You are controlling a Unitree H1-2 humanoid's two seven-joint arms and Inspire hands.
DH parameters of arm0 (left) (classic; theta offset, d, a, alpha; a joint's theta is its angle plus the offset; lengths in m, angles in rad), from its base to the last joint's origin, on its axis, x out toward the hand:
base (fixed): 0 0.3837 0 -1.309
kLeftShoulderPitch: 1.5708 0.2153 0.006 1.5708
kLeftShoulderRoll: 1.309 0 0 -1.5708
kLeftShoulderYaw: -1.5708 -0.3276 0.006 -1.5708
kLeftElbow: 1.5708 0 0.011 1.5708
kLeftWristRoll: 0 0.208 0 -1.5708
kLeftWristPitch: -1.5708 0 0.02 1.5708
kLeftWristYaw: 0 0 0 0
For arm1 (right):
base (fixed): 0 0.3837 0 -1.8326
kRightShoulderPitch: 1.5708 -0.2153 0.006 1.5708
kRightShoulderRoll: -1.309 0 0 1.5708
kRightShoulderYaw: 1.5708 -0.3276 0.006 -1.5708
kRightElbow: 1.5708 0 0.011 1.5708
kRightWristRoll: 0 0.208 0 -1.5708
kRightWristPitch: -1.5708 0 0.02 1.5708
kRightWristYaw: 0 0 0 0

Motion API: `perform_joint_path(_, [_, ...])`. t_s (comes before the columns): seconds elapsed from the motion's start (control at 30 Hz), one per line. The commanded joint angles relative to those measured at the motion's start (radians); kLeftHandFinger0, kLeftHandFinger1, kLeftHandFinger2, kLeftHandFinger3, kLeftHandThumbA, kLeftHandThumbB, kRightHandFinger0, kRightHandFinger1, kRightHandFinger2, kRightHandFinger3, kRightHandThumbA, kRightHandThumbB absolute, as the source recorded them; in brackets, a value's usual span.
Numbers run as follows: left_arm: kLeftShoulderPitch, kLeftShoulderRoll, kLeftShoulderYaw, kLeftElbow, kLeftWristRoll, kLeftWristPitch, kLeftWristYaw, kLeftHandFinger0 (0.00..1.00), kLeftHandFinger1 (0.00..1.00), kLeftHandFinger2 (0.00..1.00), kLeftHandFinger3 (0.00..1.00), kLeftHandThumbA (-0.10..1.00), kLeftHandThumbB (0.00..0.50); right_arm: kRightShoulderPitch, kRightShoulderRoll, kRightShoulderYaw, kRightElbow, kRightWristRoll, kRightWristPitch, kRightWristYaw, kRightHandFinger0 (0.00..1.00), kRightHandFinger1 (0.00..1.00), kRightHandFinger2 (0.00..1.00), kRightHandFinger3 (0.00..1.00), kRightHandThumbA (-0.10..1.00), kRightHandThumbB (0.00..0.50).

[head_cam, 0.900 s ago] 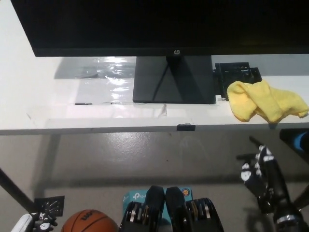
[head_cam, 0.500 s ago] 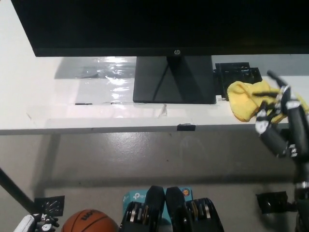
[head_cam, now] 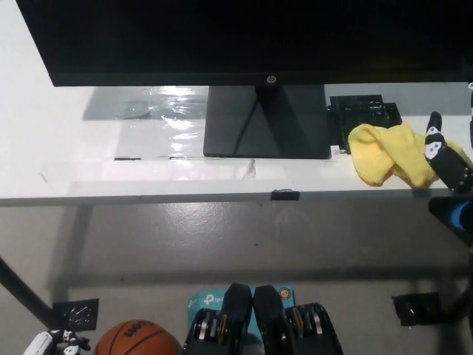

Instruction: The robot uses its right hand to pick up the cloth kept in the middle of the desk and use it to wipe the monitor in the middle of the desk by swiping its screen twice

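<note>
The yellow cloth (head_cam: 390,152) lies crumpled on the white desk (head_cam: 96,159), to the right of the monitor's stand (head_cam: 266,122). The black monitor (head_cam: 244,37) fills the top of the head view, screen dark. My black right hand (head_cam: 448,159) reaches in at the right edge, over the cloth's right end; most of it is cut off by the frame, and whether it touches the cloth is unclear. Only a sliver of my white left hand (head_cam: 53,343) shows at the bottom left corner, low beside the ball.
A black plastic part (head_cam: 363,115) sits behind the cloth next to the stand. An orange basketball (head_cam: 137,339) and a black bracket (head_cam: 75,313) lie on the floor at lower left. A small black clip (head_cam: 284,194) sits on the desk's front edge.
My right hand rose from below the desk edge up to the cloth, then moved right so that most of it left the picture. The cloth and monitor stayed put.
</note>
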State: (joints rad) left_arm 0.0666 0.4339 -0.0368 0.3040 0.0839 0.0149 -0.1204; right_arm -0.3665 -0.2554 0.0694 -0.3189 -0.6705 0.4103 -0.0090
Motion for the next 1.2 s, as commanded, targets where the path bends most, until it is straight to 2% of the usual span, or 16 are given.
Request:
perform_joint_path(0.0, [0.006,0.005,0.009,-0.005,0.008,-0.042,-0.002,0.49,0.53,0.65,0.78,0.54,0.226,-0.064,0.015,-0.015,0.071,-0.116,0.06,0.027,1.0,1.0,1.0,1.0,0.33,0.287])
perform_joint_path(0.1, [0.008,0.007,0.007,-0.008,0.013,-0.044,-0.001,0.5,0.54,0.67,0.78,0.56,0.225,-0.098,0.051,-0.027,0.158,-0.151,0.06,0.049,1.0,1.0,1.0,1.0,0.37,0.333])
perform_joint_path(0.27, [0.009,0.009,0.009,-0.02,0.017,-0.029,0.0,0.51,0.55,0.66,0.78,0.56,0.226,-0.155,0.083,-0.018,0.275,-0.16,0.06,0.017,1.0,1.0,1.0,1.0,0.34,0.355])
perform_joint_path(0.37, [0.006,0.008,0.014,-0.02,0.009,-0.033,-0.003,0.5,0.54,0.66,0.78,0.55,0.229,-0.184,0.103,-0.011,0.35,-0.147,0.06,-0.016,1.0,1.0,1.0,1.0,0.32,0.333])
perform_joint_path(0.47, [0.002,0.009,0.013,-0.009,0.009,-0.044,-0.003,0.48,0.53,0.66,0.78,0.56,0.239,-0.2,0.126,-0.007,0.395,-0.144,0.06,-0.046,1.0,1.0,1.0,1.0,0.32,0.332])
perform_joint_path(0.5, [-0.005,0.011,0.013,-0.003,0.013,-0.048,0.0,0.47,0.53,0.66,0.78,0.56,0.229,-0.215,0.136,-0.006,0.42,-0.151,0.06,-0.054,1.0,1.0,1.0,1.0,0.33,0.335])
perform_joint_path(0.63, [-0.001,0.008,0.017,-0.014,0.01,-0.034,0.0,0.51,0.56,0.68,0.79,0.55,0.215,-0.219,0.177,-0.02,0.48,-0.147,0.06,-0.08,1.0,1.0,1.0,1.0,0.31,0.338])
perform_joint_path(0.77, [-0.005,0.009,0.018,-0.019,0.014,-0.029,0.001,0.51,0.55,0.67,0.79,0.59,0.231,-0.216,0.202,-0.035,0.506,-0.158,0.06,-0.098,1.0,1.0,1.0,1.0,0.3,0.332])
perform_joint_path(0.87, [-0.007,0.005,0.024,-0.018,0.004,-0.027,-0.002,0.51,0.57,0.67,0.78,0.57,0.223,-0.202,0.24,-0.067,0.526,-0.21,0.06,-0.076,1.0,1.0,1.0,1.0,0.34,0.337])
perform_joint_path(0.97, [-0.007,0.005,0.024,-0.018,0.007,-0.025,-0.002,0.52,0.58,0.68,0.78,0.56,0.22,-0.195,0.255,-0.086,0.532,-0.24,0.06,-0.067,1.0,1.0,1.0,1.0,0.35,0.348])
perform_joint_path(1.03, [-0.007,0.003,0.027,-0.021,-0.002,-0.03,-0.006,0.52,0.58,0.67,0.78,0.58,0.237,-0.187,0.257,-0.098,0.547,-0.283,0.06,-0.07,1.0,1.0,1.0,1.0,0.37,0.363])
perform_joint_path(1.17, [-0.01,0.008,0.024,-0.018,-0.001,-0.041,-0.014,0.51,0.58,0.68,0.78,0.61,0.259,-0.185,0.231,-0.114,0.581,-0.311,0.06,-0.076,1.0,1.0,1.0,1.0,0.33,0.351])
